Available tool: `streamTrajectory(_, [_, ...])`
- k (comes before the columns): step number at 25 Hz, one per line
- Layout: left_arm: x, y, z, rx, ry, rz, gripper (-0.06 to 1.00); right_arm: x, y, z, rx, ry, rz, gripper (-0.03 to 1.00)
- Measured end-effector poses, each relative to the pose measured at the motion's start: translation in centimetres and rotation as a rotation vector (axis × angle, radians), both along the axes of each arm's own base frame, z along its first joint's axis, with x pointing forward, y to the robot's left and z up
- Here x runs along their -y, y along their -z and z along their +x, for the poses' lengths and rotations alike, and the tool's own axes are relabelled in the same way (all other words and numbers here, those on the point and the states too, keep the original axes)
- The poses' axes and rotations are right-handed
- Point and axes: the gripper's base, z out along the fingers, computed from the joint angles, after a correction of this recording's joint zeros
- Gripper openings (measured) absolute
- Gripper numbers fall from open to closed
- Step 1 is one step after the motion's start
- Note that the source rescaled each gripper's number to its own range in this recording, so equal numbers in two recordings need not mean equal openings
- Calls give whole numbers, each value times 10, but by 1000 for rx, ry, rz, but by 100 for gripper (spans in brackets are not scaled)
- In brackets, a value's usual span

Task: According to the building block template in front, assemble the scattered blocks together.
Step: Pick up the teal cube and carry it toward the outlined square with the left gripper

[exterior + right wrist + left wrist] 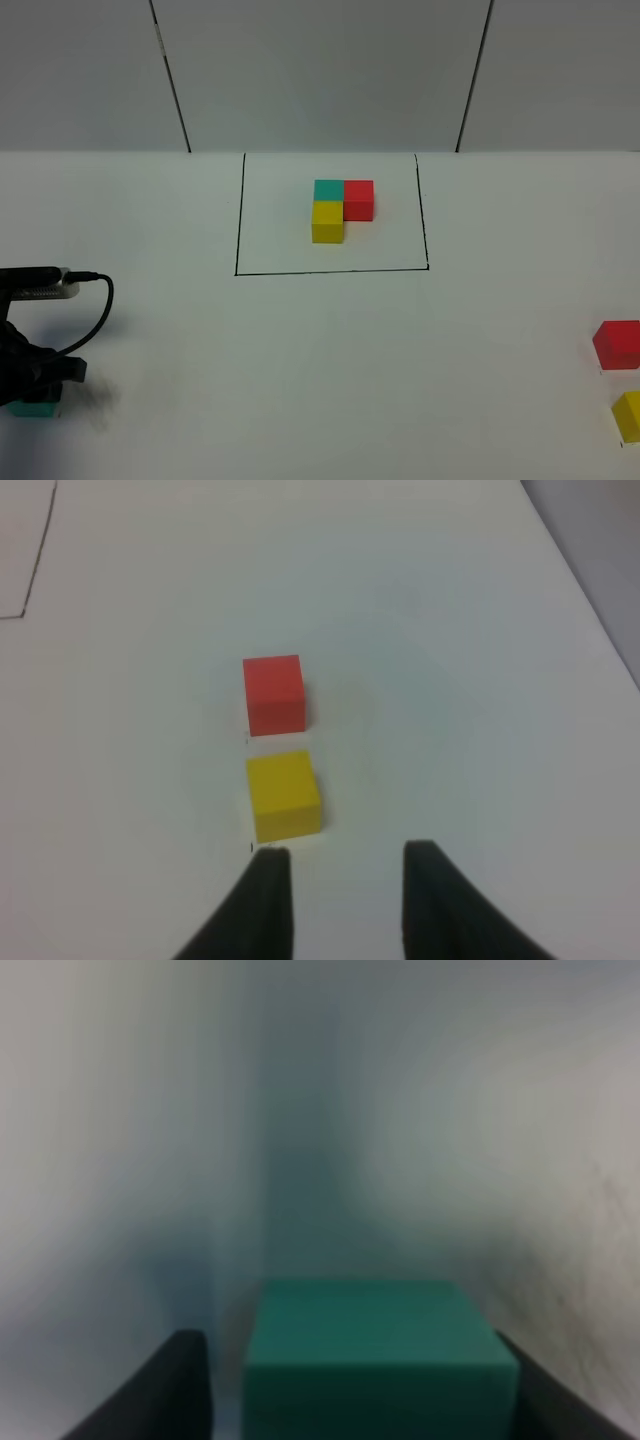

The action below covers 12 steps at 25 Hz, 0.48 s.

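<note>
The building block template [340, 205] is a teal, red and yellow L inside a thin black rectangle at the table's middle back. My left gripper [35, 385] is at the lower left, straddling the scattered teal cube [35, 408]. In the left wrist view the teal cube [380, 1360] sits between the dark fingers [150, 1390]; one finger touches it and a small gap shows at the other. The scattered red cube [617, 345] and yellow cube [628, 415] lie at the right edge. In the right wrist view my right gripper [345, 850] is open and empty, just short of the yellow cube [283, 795], with the red cube [273, 693] beyond it.
A black cable [95, 310] loops from the left arm over the table. Grey wall panels [320, 70] stand behind the table's back edge. A corner of the template's black line [35, 570] shows in the right wrist view.
</note>
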Motion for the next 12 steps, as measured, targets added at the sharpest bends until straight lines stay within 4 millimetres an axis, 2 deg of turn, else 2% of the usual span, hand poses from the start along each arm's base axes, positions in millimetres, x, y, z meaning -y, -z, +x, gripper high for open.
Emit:
streamTrajectory(4, [0,-9,9,-10,4,-4,0,0,0,0,0,0,0,0])
streamTrajectory(7, [10,-29,26,-37,87,-4,0,0,0,0,0,0,0,0])
streamTrajectory(9, [25,-49,38,-66,212,2,0,0,0,0,0,0,0,0])
streamTrajectory(12, [63,-81,53,-69,450,-6,0,0,0,0,0,0,0,0])
